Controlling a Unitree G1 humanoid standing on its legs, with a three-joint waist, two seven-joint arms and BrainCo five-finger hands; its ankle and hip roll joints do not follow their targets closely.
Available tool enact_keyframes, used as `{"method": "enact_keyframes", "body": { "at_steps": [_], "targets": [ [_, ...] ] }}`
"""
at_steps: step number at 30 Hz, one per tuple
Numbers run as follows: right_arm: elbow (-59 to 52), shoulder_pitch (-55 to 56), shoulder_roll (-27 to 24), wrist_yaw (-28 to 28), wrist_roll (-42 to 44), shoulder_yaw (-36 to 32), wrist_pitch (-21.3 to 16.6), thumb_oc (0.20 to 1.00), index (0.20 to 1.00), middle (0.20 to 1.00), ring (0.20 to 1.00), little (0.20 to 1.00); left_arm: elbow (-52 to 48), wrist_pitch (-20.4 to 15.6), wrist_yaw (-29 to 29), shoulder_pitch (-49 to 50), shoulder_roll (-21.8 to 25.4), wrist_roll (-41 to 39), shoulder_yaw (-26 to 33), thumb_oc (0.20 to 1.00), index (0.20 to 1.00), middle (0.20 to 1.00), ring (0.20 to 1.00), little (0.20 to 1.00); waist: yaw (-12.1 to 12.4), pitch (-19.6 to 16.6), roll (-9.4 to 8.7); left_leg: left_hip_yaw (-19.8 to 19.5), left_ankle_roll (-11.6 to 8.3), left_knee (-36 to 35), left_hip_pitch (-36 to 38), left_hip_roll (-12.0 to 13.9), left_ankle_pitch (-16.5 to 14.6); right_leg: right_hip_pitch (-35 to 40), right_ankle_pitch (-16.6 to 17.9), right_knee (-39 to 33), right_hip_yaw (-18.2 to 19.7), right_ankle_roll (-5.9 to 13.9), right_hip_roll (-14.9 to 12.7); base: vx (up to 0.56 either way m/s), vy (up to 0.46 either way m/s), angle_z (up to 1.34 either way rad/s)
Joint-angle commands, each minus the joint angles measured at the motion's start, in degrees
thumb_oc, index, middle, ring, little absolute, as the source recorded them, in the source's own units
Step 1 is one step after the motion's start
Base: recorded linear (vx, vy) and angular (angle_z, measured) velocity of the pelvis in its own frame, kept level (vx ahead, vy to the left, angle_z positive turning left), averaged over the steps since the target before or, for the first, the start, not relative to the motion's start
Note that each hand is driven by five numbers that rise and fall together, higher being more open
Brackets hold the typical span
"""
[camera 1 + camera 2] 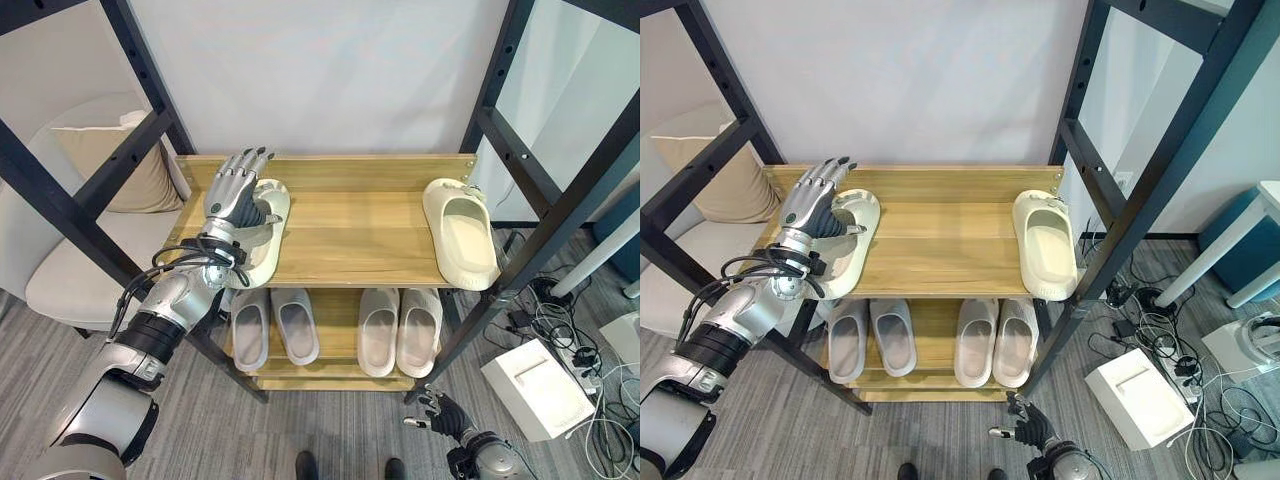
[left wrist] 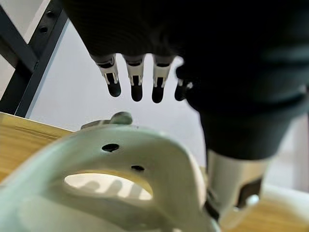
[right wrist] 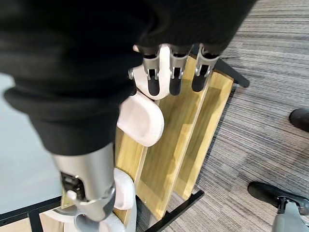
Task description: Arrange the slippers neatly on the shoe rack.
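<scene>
Left eye view: left hand hovering, fingers released, over the left slipper lying lengthwise front-to-back at the top shelf's left edge; right slipper overhanging the front-right edge, bare wood between.

Right wrist view: right hand hanging low, fingers released.

A plain white wall runs behind, and grey striped carpet covers the floor. Black metal posts rise on both sides. On the left sits a cream chair with a beige cushion; on the right, a white box lies among tangled cables.
</scene>
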Motion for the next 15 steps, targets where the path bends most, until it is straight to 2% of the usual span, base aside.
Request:
{"method": "enact_keyframes", "body": {
  "at_steps": [1, 9, 15],
  "targets": [
    [-3.2, -1.4, -0.2, -0.4, 2.6, 1.2, -2.7, 1.000, 1.000, 1.000, 1.000, 1.000, 3.8, 1.3, 3.2, -7.7, 2.2, 0.9, 2.2, 1.000, 1.000, 1.000, 1.000, 1.000, 0.5, 1.6, -1.34, -1.2, -3.11, -0.3, 2.6, 0.6, -3.3, 3.0, -2.2, 2.4, -2.2, 5.92, -2.5, 0.01, 0.003, -0.08],
    [-2.8, -1.4, 0.3, -0.1, 2.0, 1.9, -2.5, 1.000, 1.000, 1.000, 1.000, 1.000, -3.8, -0.4, 6.9, -3.8, 1.9, -1.9, 8.9, 1.000, 1.000, 1.000, 1.000, 1.000, 1.1, 1.3, -1.24, -1.5, -3.24, -0.3, 3.2, 0.6, -3.6, 3.7, -2.5, 2.3, -2.7, 5.68, -2.4, 0.00, 0.000, -0.01],
    [-2.8, -1.6, -0.1, -0.2, 1.8, 2.3, -2.6, 1.000, 1.000, 1.000, 1.000, 1.000, -1.6, 0.5, 8.0, -3.3, 3.7, -1.5, 9.5, 1.000, 1.000, 1.000, 1.000, 1.000, 1.1, 1.1, -1.30, -1.5, -3.35, -0.3, 3.5, 0.7, -3.6, 4.2, -2.6, 2.2, -2.7, 5.53, -2.3, 0.00, -0.001, 0.01]
  ]
}}
